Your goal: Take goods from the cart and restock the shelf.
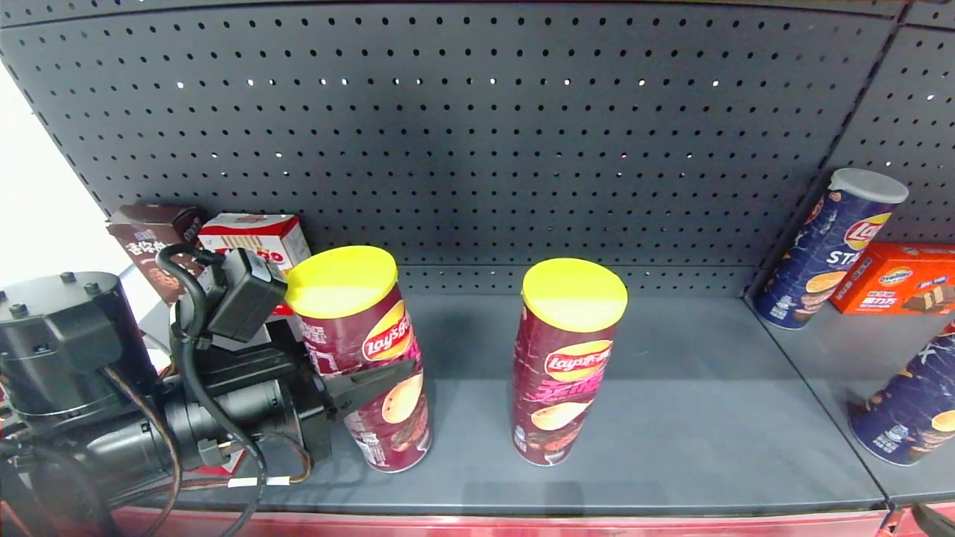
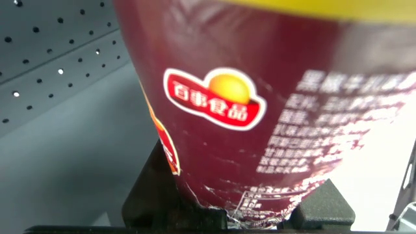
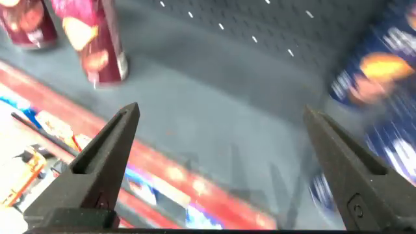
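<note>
Chip can (image 1: 365,358): maroon tube with yellow lid, upright at the near left of the shelf (image 1: 671,418). Base at or just above the deck; contact not confirmable.

Grip: clamped across the lower mid-body by the left end effector (image 1: 365,388), one finger (image 1: 373,380) lying over the printed face. In the left wrist view, label wall (image 2: 260,117) pressed between both pads, wrap creased at the contact.

Handling, judged: light for its bulk; thin tube wall, stiff along its length but crushable under a hard squeeze; glossy wrap likely slick; tall and narrow, so easily tipped. Best hold at mid-body across the width, with moderate force. Lid not a hold point, likely to pop off.

Second chip can (image 1: 567,358): same type, upright on the deck to the right, apart from the first.

Right end effector (image 3: 221,149): released, fingers wide apart and holding nothing, hovering before the red shelf lip (image 3: 162,175).

Surroundings: brown box (image 1: 149,239) and white-and-red box (image 1: 257,239) at far left against the pegboard (image 1: 477,149). In the next bay right, blue can (image 1: 828,246) upright, orange box (image 1: 895,276) beside it, another blue can (image 1: 910,418) nearer.
</note>
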You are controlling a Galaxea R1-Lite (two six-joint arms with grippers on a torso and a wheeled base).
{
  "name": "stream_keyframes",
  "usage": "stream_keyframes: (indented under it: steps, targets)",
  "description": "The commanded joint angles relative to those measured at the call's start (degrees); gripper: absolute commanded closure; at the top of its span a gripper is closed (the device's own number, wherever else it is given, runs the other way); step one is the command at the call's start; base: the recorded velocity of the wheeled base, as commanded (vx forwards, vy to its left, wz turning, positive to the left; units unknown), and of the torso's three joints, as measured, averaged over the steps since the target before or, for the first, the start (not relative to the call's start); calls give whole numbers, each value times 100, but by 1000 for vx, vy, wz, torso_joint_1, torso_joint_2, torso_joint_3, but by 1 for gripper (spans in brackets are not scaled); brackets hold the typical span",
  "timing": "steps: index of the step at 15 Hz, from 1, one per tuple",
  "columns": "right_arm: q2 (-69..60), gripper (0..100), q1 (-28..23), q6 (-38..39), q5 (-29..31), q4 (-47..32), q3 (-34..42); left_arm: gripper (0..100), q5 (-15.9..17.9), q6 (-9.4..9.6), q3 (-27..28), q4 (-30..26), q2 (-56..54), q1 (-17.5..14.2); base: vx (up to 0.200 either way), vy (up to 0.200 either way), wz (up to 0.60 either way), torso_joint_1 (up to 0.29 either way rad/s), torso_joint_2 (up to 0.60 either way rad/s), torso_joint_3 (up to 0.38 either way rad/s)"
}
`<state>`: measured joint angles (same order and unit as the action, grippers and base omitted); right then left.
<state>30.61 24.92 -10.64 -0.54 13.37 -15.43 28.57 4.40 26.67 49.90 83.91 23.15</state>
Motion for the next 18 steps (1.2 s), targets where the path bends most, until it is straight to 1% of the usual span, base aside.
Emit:
stream_keyframes:
  steps: [1, 2, 3, 4, 5, 6, 7, 8, 9, 11, 12, 14, 16, 17, 18]
  targets:
    - [-1708, 0, -330, 10, 150, -1258, 5, 100, -1, -1, -31, 3, -32, -3, 0, 0, 0, 0, 0, 0]
    - [-2042, 0, -479, 106, 150, -1698, 67, 100, -1, -1, -31, 3, -59, -3, 0, 0, 0, 0, 0, 0]
    - [-2235, 0, -549, 273, 142, -1873, 234, 100, -1, -1, -13, 3, -59, -3, 0, 0, 0, 0, 0, 0]
    - [-2393, 0, -672, 326, 142, -1891, 410, 100, -1, -1, 5, 3, -68, -3, 0, 0, 0, 0, 0, 0]
    - [-2393, 0, -672, 326, 142, -1891, 410, 100, -1, -1, 5, 3, -68, -3, 0, 0, 0, 0, 0, 0]
    - [-2718, 0, -839, 502, 273, -1856, 831, 100, -1, -1, 92, 3, -68, -30, 0, 0, 0, 0, 0, 0]
    - [-2859, 0, -795, 546, 449, -1856, 928, 100, -1, -1, 110, 11, -68, -47, 0, 0, 0, 0, 0, 0]
    - [-3052, 0, -734, 528, 493, -1847, 1121, 100, -1, -9, 119, 11, -68, -47, 0, 0, 0, 0, 0, 0]
    - [-3061, 0, -708, 511, 484, -1829, 1165, 100, -1, -1, 101, 11, -68, -47, 0, 0, 0, 0, 0, 0]
    - [-3061, 0, -716, 537, 546, -1513, 1306, 100, -1, -18, 180, 11, -68, -83, 0, 0, 0, 0, 0, 0]
    - [-3061, 0, -716, 572, 660, -1443, 1332, 100, -1, -9, 233, 11, -68, -109, 0, 0, 0, 0, 0, 0]
    - [-3061, 0, -716, 572, 757, -1408, 1350, 100, 8, -18, 383, 3, -59, -109, 0, 0, 0, 0, 0, 0]
    - [-3061, 0, -716, 537, 1003, -1408, 1341, 100, 8, -9, 435, 3, -59, -100, 0, 0, 0, 0, 0, 0]
    - [-3061, 0, -708, 554, 801, -1408, 1350, 100, 25, -9, 453, 3, -59, -100, 0, 0, 0, 0, 0, 0]
    - [-3061, 0, -708, 563, 476, -1408, 1350, 100, 25, -9, 453, 3, -68, -100, 0, 0, 0, 0, 0, 0]
